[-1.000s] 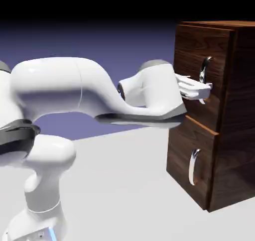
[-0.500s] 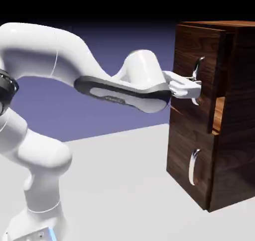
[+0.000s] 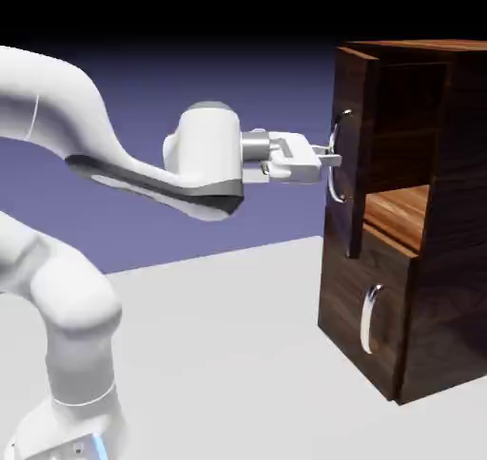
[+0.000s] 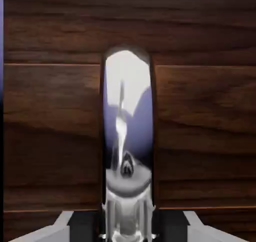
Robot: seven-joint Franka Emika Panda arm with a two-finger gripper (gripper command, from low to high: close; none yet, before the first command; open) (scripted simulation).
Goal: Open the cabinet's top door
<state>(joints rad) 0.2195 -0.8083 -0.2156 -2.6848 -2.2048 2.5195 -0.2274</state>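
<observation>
The dark walnut cabinet [image 3: 447, 258] stands at the right of the exterior view. Its top door [image 3: 360, 97] is pulled out from the cabinet body, and a lighter wooden shelf [image 3: 399, 211] shows behind it. My gripper [image 3: 328, 161] reaches level from the left and is shut on the top door's curved silver handle [image 3: 339, 154]. In the hand view the handle [image 4: 127, 131] runs up the middle of the frame from between my gripper's [image 4: 127, 232] fingertips, with the top door's dark wood [image 4: 205, 126] filling the frame behind it.
The lower door [image 3: 354, 330] is closed flush, with its own silver handle [image 3: 368, 317]. The white arm [image 3: 124, 173] spans the left half of the exterior view above the pale tabletop [image 3: 228, 354].
The jaws closed on the top door's handle, then the hand drew back to the left. The door came away from the cabinet with it, exposing the shelf inside.
</observation>
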